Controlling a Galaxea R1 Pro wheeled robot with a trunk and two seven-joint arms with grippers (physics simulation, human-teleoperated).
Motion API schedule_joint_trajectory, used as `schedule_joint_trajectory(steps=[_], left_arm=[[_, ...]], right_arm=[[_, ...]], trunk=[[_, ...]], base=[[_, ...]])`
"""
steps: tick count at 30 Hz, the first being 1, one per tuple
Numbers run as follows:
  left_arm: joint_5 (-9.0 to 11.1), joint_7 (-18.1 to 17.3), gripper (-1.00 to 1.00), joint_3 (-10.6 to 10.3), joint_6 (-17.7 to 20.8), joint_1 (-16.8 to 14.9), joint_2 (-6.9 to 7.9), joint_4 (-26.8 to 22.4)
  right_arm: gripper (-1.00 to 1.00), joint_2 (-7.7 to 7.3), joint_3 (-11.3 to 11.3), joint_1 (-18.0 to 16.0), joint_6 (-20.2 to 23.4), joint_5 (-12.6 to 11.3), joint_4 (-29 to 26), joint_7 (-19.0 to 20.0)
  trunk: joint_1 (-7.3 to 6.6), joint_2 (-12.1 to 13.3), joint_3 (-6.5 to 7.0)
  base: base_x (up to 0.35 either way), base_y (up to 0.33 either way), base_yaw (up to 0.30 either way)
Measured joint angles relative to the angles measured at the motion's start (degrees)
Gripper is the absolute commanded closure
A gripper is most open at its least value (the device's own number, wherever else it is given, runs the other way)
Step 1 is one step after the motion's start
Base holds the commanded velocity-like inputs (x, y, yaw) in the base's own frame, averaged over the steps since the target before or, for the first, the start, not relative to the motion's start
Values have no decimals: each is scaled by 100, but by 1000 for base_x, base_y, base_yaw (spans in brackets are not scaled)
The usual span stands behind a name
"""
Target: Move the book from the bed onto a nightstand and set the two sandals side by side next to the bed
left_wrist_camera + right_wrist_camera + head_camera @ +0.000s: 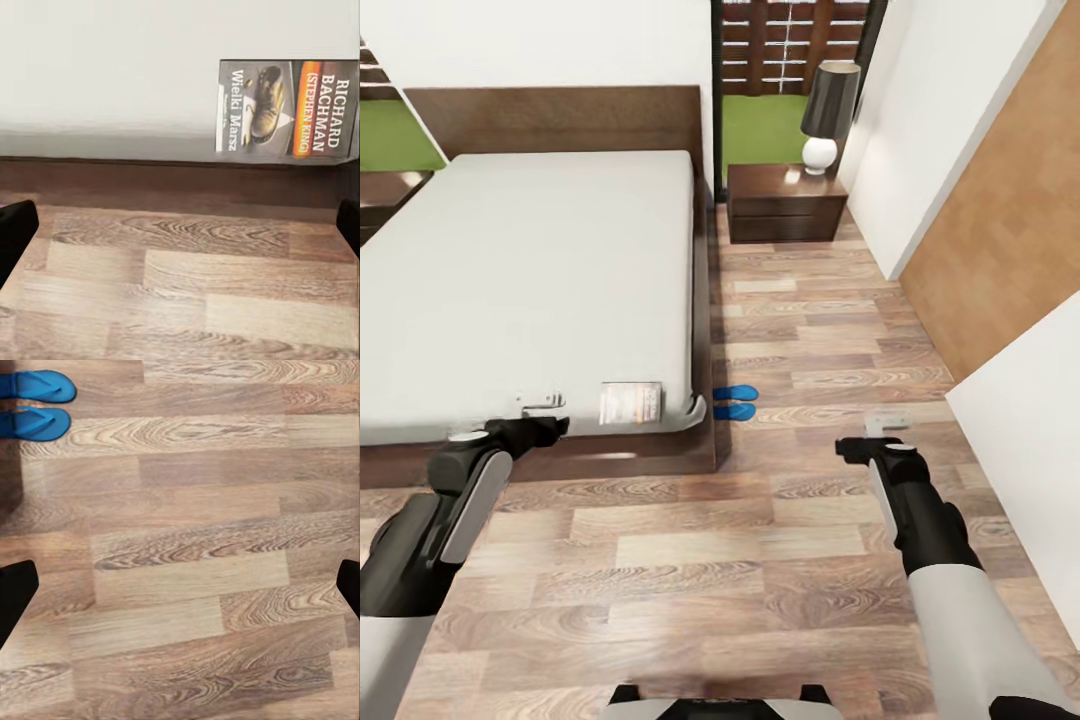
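Note:
The book [630, 402] lies flat on the near right corner of the bed's grey mattress [530, 270]; in the left wrist view its cover [285, 109] reads "RICHARD BACHMAN". My left gripper [543, 404] hovers open at the mattress's near edge, a short way left of the book, with nothing between its fingers [15, 229]. The two blue sandals [735, 393] [734, 411] lie side by side on the floor beside the bed's near right corner, also seen as sandals [34, 386] [34, 422] in the right wrist view. My right gripper [887, 423] hangs open over bare floor, right of the sandals.
A dark nightstand [785, 200] with a black-shaded lamp [826, 115] stands right of the headboard. Another dark cabinet [385, 195] shows at the bed's far left. White walls [950, 110] narrow the wood floor [800, 330] on the right side.

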Motion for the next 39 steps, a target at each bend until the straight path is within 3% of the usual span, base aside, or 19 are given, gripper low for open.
schedule_joint_trajectory(steps=[2, 4, 7, 8, 18, 23, 24, 30, 39], left_arm=[[5, -5, -100, 25, -116, 346, -55, 9], [4, -2, -100, 37, -555, 860, -99, 43], [-4, -8, -100, 32, -971, 1188, -137, 60], [12, -11, -100, 18, -1125, 1302, -170, 76], [3, -28, -100, -21, -1180, 1369, -253, 308], [-2, 23, -100, -79, -1195, 1412, -463, 456], [-59, 18, -100, -78, -1226, 1435, -555, 686], [-106, 0, -100, 52, -1257, 1449, -593, 917], [-115, 22, -100, 67, -1264, 1451, -617, 971]], right_arm=[[-100, 4, 14, 0, 47, -3, 42, 5], [-100, 6, 30, 0, 65, -4, 155, 7], [-100, 11, 101, 0, 73, -10, 243, 7], [-100, 25, 260, 0, 70, -36, 342, 6], [-100, 39, 364, 0, 10, -50, 701, 115], [-100, 33, 361, 0, 8, -49, 732, 135], [-100, 32, 361, 0, 8, -48, 736, 138], [-100, 39, 365, 1, 8, -45, 759, 125], [-100, 53, 374, 1, -7, -29, 780, 130]], trunk=[[-44, 80, 52], [-88, 161, 104], [-155, 281, 184], [-185, 321, 209], [-399, 722, 472], [-509, 923, 606], [-531, 964, 633], [-664, 1205, 796], [-862, 1567, 1039]], base=[[-343, 0, 159], [-343, 0, 163], [-227, 0, 165], [-46, 0, 165], [-12, 0, 154], [0, 0, 101], [0, 0, 79], [0, 0, 73], [0, 0, 70]])
